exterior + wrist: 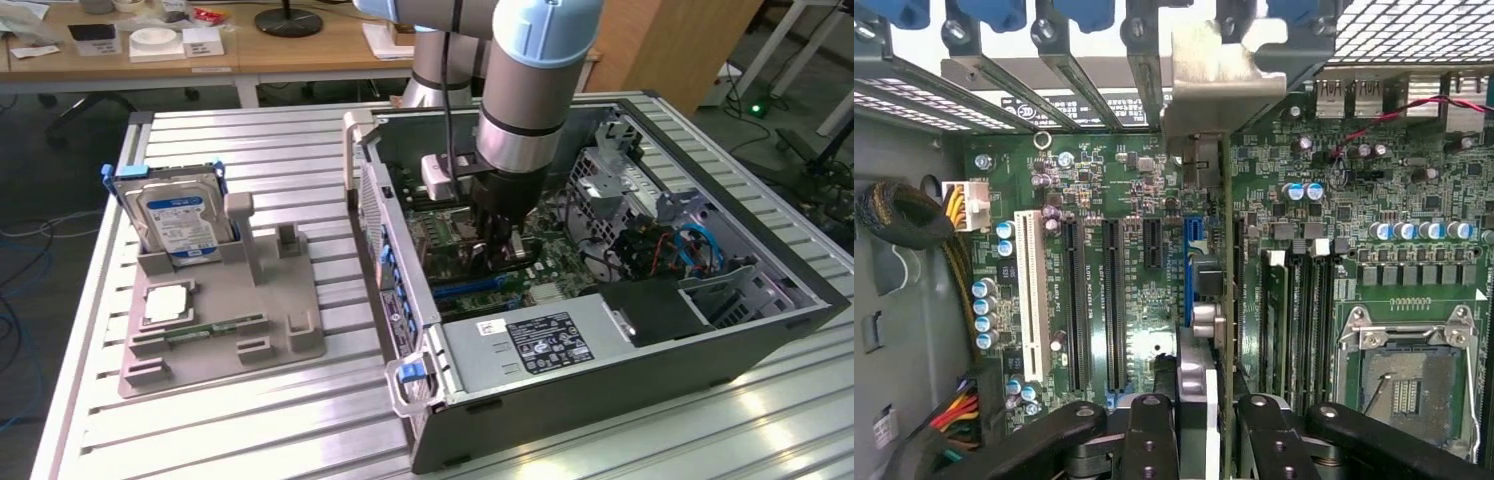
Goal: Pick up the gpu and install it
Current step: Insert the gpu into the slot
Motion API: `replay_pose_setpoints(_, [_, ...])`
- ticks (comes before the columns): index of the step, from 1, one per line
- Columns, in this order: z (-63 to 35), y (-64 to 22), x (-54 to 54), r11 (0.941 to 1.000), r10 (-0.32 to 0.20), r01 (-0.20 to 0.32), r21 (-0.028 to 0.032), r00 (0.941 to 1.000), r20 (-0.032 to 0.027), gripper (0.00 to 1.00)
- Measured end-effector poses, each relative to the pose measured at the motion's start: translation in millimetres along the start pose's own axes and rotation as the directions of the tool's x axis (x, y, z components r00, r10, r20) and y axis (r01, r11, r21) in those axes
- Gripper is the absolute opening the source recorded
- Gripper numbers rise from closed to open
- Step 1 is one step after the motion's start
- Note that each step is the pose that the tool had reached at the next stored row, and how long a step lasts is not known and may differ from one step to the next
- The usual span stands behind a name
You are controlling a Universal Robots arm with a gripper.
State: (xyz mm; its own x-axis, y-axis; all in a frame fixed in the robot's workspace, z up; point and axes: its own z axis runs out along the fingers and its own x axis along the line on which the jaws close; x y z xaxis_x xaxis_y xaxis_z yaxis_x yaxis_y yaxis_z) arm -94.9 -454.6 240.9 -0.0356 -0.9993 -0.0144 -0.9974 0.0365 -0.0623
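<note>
The gripper (505, 262) is lowered inside the open PC case (747, 320), fingers clamped on the gpu (1206, 300), which stands on edge over the motherboard (1104, 190). In the wrist view the card runs along the blue slot (1193, 240), its metal bracket (1222, 85) at the case's rear openings. The step in hand is judged to be installation: pickup is done, seating is not confirmed. Seating calls for the card edge square to the slot and a straight push down.

Count: one arm, one gripper, one gpu, one case. On the tray (200, 360) at the exterior view's left: one hard drive (176, 220), one CPU and one memory stick (214, 328).
</note>
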Motion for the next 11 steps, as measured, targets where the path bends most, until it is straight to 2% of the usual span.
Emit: replay_pose_setpoints(11, [3.8, 2.6, 1.6, 1.0, 0.005, -0.005, 0.0, 1.0, 0.0001, 0.28])
